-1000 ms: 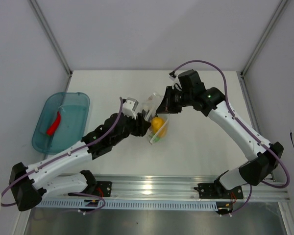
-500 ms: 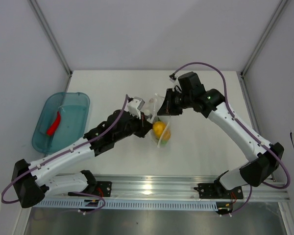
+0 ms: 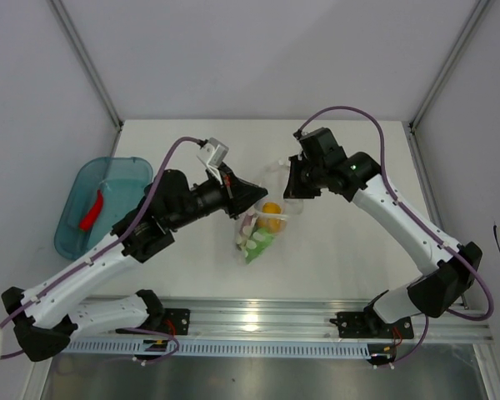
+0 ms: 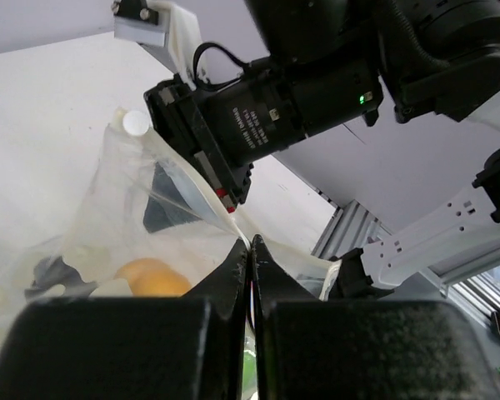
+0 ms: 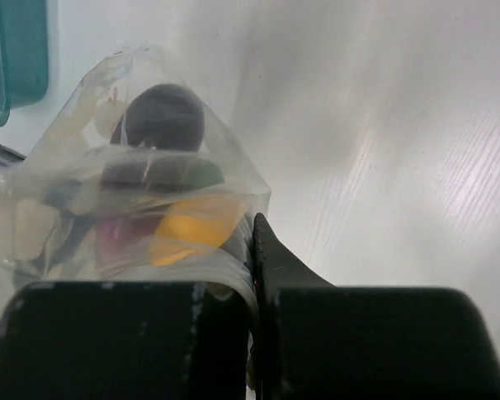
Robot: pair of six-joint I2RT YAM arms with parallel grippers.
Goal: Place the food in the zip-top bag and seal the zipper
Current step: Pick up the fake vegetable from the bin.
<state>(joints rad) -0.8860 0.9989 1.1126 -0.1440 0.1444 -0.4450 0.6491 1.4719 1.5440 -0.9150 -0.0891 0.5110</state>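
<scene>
Hanging between the two arms above the middle of the white tabletop, the zip-top bag holds a yellow pepper and green pieces (a dark rounded piece also shows through the plastic in the right wrist view). The left gripper is pinched together on the bag's upper edge, and the right gripper is clamped on that edge just beside it. A red chili lies in the teal tray at the table's left side, well apart. Pale grey walls with aluminium posts enclose the table; an aluminium rail runs along its near edge.
</scene>
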